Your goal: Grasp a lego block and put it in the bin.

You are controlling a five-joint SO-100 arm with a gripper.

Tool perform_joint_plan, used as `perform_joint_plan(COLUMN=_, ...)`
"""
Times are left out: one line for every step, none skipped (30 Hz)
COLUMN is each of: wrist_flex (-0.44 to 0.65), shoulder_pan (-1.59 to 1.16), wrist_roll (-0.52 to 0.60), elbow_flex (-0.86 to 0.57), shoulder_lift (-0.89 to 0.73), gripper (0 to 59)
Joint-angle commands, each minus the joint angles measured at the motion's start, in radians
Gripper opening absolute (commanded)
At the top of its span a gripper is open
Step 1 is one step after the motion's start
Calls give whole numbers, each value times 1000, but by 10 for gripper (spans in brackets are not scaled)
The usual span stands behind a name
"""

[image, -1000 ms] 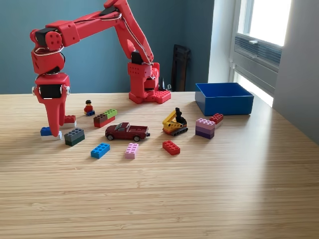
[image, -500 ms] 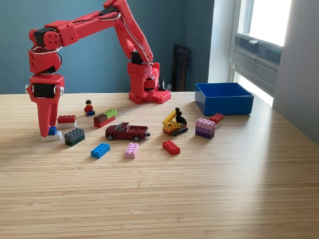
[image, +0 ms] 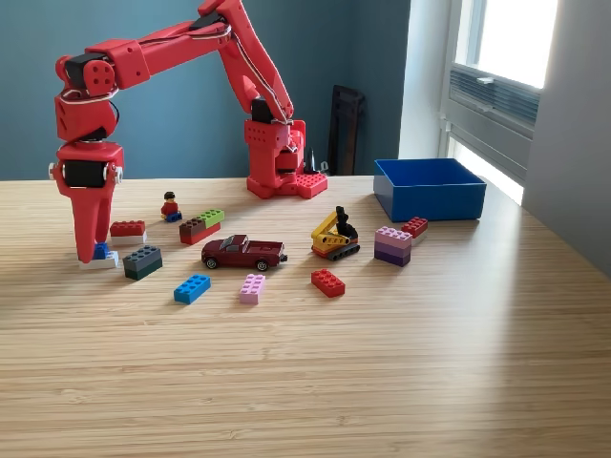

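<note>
Light wood worktop (image: 382, 382), teal wall behind, window at the exterior view's right. End effector (image: 89, 250) pointing straight down at the worktop's left edge, tips at a small blue lego block (image: 101, 252) on a white plate; jaw state not readable, block partly hidden. Long axis not discernible. Arm folded high, elbow over the base, wrist vertical. Bin (image: 429, 188) well apart, near the far right corner: long carry across.
</note>
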Motion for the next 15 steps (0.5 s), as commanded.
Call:
perform_joint_plan(wrist_flex=15, shoulder_pan=-8, wrist_roll=-2, elbow_flex=-124, shoulder_lift=-34, gripper=206)
perform_joint_plan(wrist_flex=26, shoulder_pan=-8, wrist_roll=-2, elbow_flex=-146, shoulder_lift=-49, gripper=195)
perform_joint_plan(wrist_flex=40, shoulder_pan=-8, wrist_roll=-2, elbow_flex=-167, shoulder_lift=-63, gripper=183)
perform_joint_plan(wrist_flex=51, shoulder_pan=-8, wrist_roll=-2, elbow_flex=-186, shoulder_lift=-75, gripper=175)
perform_joint_plan(wrist_flex=60, shoulder_pan=-8, wrist_roll=-2, elbow_flex=-201, shoulder_lift=-84, gripper=171)
perform_joint_plan(wrist_flex=67, shoulder_pan=-6, wrist_roll=-2, elbow_flex=-212, shoulder_lift=-94, gripper=166)
perform_joint_plan(wrist_flex=72, shoulder_pan=-6, wrist_roll=-2, elbow_flex=-222, shoulder_lift=-101, gripper=157)
perform_joint_plan(wrist_flex=75, shoulder_pan=-6, wrist_roll=-2, elbow_flex=-230, shoulder_lift=-107, gripper=140)
perform_joint_plan(wrist_flex=77, shoulder_pan=-6, wrist_roll=0, elbow_flex=-236, shoulder_lift=-110, gripper=109)
perform_joint_plan(wrist_flex=77, shoulder_pan=-6, wrist_roll=6, elbow_flex=-242, shoulder_lift=-115, gripper=78)
perform_joint_plan(wrist_flex=77, shoulder_pan=-8, wrist_roll=9, elbow_flex=-245, shoulder_lift=-117, gripper=49)
perform_joint_plan(wrist_flex=77, shoulder_pan=-11, wrist_roll=9, elbow_flex=-245, shoulder_lift=-117, gripper=13)
perform_joint_plan(wrist_flex=75, shoulder_pan=-12, wrist_roll=14, elbow_flex=-245, shoulder_lift=-117, gripper=1)
perform_joint_plan(wrist_flex=75, shoulder_pan=-14, wrist_roll=26, elbow_flex=-244, shoulder_lift=-117, gripper=1)
perform_joint_plan(wrist_flex=74, shoulder_pan=-15, wrist_roll=43, elbow_flex=-244, shoulder_lift=-117, gripper=1)
